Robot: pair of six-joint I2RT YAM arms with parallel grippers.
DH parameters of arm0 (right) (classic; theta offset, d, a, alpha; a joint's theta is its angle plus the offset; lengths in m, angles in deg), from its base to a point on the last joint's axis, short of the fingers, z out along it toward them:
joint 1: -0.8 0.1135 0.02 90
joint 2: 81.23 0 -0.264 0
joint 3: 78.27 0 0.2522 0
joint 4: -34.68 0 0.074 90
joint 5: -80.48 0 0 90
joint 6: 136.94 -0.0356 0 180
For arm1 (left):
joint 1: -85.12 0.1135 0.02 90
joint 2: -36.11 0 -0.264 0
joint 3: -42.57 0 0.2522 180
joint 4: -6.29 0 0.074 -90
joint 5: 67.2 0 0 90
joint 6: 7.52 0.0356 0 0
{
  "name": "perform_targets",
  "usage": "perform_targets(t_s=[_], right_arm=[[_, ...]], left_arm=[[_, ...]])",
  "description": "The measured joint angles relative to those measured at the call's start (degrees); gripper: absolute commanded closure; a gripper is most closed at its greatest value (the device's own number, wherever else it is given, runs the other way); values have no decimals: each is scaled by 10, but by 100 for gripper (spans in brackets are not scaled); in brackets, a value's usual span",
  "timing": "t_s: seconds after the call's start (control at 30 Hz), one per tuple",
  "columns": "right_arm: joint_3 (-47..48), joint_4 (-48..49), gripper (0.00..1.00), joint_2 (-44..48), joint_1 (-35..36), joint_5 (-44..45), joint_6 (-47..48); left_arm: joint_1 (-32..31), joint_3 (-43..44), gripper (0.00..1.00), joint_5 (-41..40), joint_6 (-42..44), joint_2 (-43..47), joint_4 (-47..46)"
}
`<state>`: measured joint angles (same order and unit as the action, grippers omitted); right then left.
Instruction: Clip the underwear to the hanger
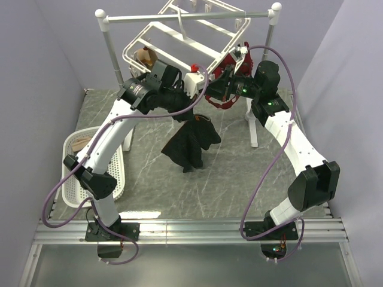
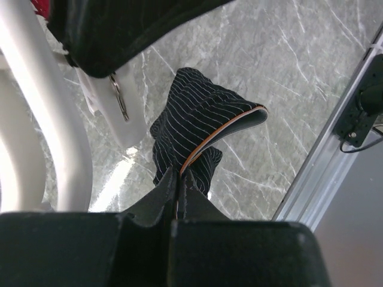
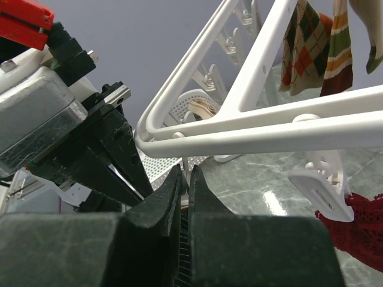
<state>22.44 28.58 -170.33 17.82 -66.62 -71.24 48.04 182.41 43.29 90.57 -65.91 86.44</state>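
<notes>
Left hand (image 2: 178, 174) pinches the underwear (image 2: 197, 125), dangling it at 6 o'clock below the hanger (image 1: 179, 39) for clipping; right hand (image 3: 185, 174) is closed.

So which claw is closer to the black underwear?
Left. The left gripper pinches the underwear itself; the right gripper pinches a clip on the hanger frame.

Free passage over the table (image 1: 239, 179) front right; hanger (image 1: 179, 30), rail stand (image 1: 109, 45) behind, basket (image 1: 72, 179) at left
</notes>
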Motion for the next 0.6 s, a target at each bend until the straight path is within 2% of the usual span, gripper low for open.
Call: perform_targets(t_s=[0.6], right_arm=[[0,-8,100,-3,0,4,36]], left_arm=[[0,16,100,-60,7,-15,-22]])
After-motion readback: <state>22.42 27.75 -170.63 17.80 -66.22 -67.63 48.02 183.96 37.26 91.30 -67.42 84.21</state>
